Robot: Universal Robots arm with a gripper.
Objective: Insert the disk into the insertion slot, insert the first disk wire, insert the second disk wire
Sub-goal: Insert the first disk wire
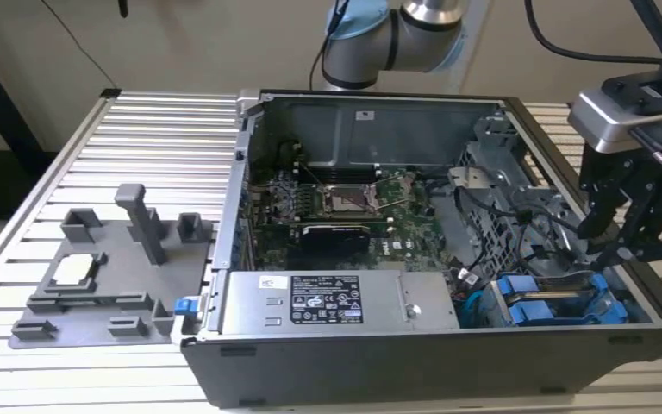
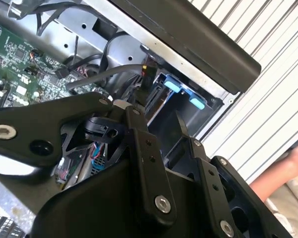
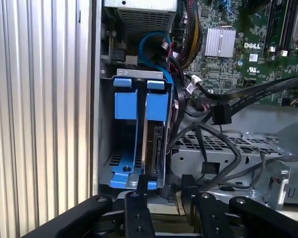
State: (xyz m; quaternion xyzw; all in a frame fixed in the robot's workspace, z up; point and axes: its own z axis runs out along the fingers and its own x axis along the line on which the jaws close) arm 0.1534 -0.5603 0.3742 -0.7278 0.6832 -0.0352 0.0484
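Note:
The disk point(image 3: 158, 148) stands on edge in its blue carrier point(image 3: 155, 104) inside the insertion slot point(image 3: 104, 129), a grey metal bay at the case's corner. A second blue carrier point(image 3: 125, 104) sits beside it. In the exterior view the blue carriers point(image 1: 544, 300) show at the case's near right corner. My gripper point(image 3: 165, 191) hovers just above the bay's end, open, with nothing clearly between its fingers point(image 3: 141, 196). It hangs over the case's right wall point(image 1: 616, 246). A flat black disk wire with a loose connector point(image 3: 221, 114) dangles close by. Another connector point(image 2: 145, 82) on a grey cable lies just beyond the fingertips.
The labelled power supply box point(image 1: 337, 302) sits at the exterior view's left of the bay, the motherboard point(image 1: 343, 203) behind it. A blue cable point(image 3: 151, 42) loops past the bay. A grey fixture point(image 1: 101, 267) lies on the slatted table. A person's hand point(image 2: 283, 173) is outside the case.

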